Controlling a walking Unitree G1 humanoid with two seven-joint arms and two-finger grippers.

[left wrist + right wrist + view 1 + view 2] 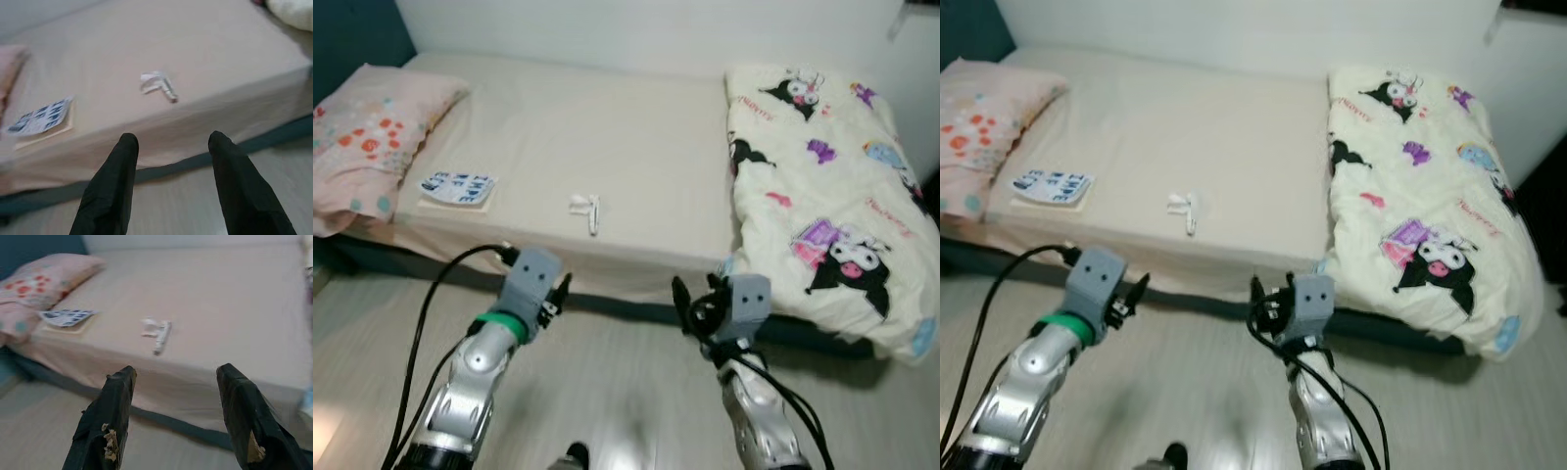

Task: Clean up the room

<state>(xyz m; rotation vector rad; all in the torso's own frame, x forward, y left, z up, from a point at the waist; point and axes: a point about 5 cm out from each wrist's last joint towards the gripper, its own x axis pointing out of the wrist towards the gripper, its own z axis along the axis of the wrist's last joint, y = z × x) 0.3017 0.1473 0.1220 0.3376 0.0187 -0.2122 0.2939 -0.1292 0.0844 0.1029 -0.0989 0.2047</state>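
Position: I have the robot standing on the pale floor facing the long side of the bed, both arms raised in front of it.
Left gripper: fingers apart, holding nothing, short of the mattress edge and pointed roughly at the small item on the sheet.
Right gripper: fingers apart too, empty, also short of the bed; I can see pale scuffs on the fingertips.
Small white item: lies loose near the front edge of the mattress, mid-bed; it looks like crumpled wrapping with a thin tube, but I cannot tell exactly what it is.
Printed card: flat on the sheet near the pillow, well apart from the white item.
Blanket: cartoon-print, bunched over the right end of the bed and hanging off the corner.
Progress: I judge the job barely begun; nothing is picked up, both loose items remain on the sheet, and the blanket is not straightened.
Left to do: close in on the bed, collect the white item and card.
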